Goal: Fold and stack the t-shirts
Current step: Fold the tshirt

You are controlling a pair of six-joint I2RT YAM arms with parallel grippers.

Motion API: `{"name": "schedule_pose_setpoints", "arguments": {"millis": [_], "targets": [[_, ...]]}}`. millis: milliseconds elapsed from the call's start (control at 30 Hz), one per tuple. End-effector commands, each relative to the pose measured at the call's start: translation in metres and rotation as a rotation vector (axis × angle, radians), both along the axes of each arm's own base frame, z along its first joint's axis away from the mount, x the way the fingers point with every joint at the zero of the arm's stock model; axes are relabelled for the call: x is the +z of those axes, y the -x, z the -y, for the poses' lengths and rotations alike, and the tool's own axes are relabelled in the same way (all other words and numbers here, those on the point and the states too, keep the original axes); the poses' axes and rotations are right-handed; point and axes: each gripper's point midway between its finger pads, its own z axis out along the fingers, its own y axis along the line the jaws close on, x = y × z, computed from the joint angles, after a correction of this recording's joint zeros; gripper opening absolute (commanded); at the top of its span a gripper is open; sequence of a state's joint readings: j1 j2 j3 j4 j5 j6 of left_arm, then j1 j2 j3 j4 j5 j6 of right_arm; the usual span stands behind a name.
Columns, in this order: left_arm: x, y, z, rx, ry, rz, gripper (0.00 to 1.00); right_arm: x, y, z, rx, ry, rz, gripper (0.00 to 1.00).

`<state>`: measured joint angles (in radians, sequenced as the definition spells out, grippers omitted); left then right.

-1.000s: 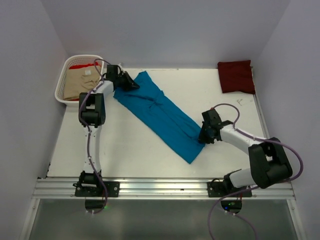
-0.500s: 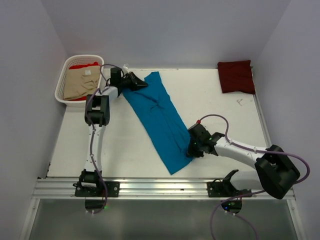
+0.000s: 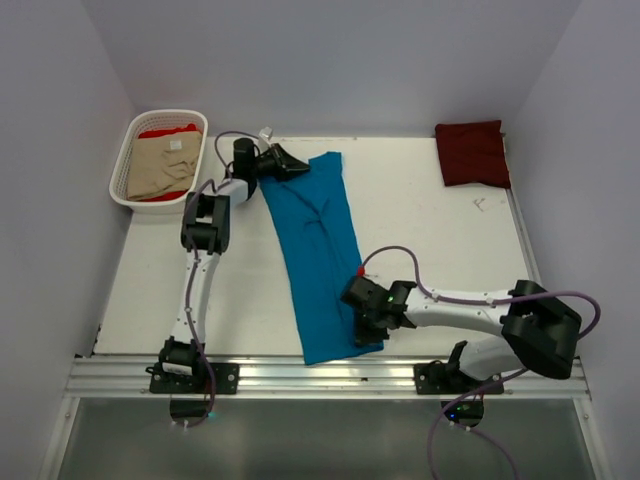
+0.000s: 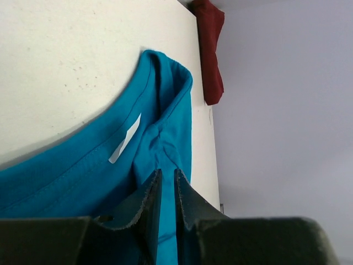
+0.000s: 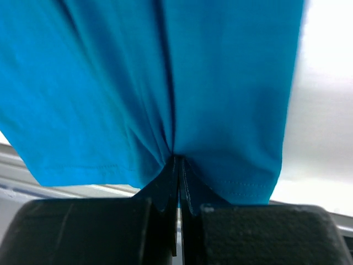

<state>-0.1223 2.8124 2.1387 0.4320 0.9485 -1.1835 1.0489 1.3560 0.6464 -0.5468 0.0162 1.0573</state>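
Observation:
The teal-blue t-shirt point(image 3: 318, 250) lies folded in a long strip down the table's middle, from the far left-centre to the near edge. My left gripper point(image 3: 292, 167) is slightly open at its collar end; in the left wrist view the cloth point(image 4: 99, 165) runs between the fingers. My right gripper point(image 3: 362, 322) is shut on its hem end, and the right wrist view shows the cloth point(image 5: 165, 83) pinched at the fingertips. The dark maroon t-shirt point(image 3: 472, 152) lies folded at the far right corner. The beige t-shirt point(image 3: 158, 168) and the bright red t-shirt point(image 3: 165, 131) lie in the basket.
A white slotted basket point(image 3: 122, 172) stands at the far left corner. White walls close in the table on three sides. A metal rail point(image 3: 320, 375) runs along the near edge. The maroon shirt also shows in the left wrist view point(image 4: 211, 49).
Both grippers swung the teal shirt clockwise: the left end moved right along the far side, the right end moved left and nearer, so the strip now lies nearly straight front to back.

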Motion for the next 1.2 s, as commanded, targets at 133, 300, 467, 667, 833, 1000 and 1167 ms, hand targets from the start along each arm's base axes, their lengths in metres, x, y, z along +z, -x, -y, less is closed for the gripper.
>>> {"name": "schedule_pose_setpoints", "arguments": {"millis": [133, 300, 467, 667, 833, 1000, 1167], "targets": [[0.003, -0.013, 0.01, -0.005, 0.03, 0.03, 0.18, -0.001, 0.032, -0.042, 0.121, 0.035, -0.04, 0.0], [0.005, -0.014, 0.016, -0.001, 0.067, 0.029, 0.15, 0.001, 0.03, -0.064, 0.172, 0.04, 0.007, 0.0], [0.06, -0.006, 0.018, -0.018, 0.126, 0.173, 0.13, 0.02, 0.01, -0.08, 0.212, 0.039, 0.107, 0.0], [0.21, -0.004, -0.004, 0.055, 0.055, 0.534, 0.22, 0.043, -0.008, -0.096, 0.264, -0.004, 0.215, 0.0], [0.327, 0.028, -0.026, 0.101, -0.037, 0.72, 0.36, 0.074, -0.019, -0.111, 0.301, -0.065, 0.292, 0.3], [0.349, 0.084, -0.05, 0.212, -0.259, 0.726, 0.51, 0.122, -0.067, -0.086, 0.198, 0.023, 0.501, 0.75], [0.319, 0.171, -0.08, 0.303, -0.417, 0.642, 0.55, 0.143, -0.14, -0.047, 0.03, 0.073, 0.534, 0.76]]}}
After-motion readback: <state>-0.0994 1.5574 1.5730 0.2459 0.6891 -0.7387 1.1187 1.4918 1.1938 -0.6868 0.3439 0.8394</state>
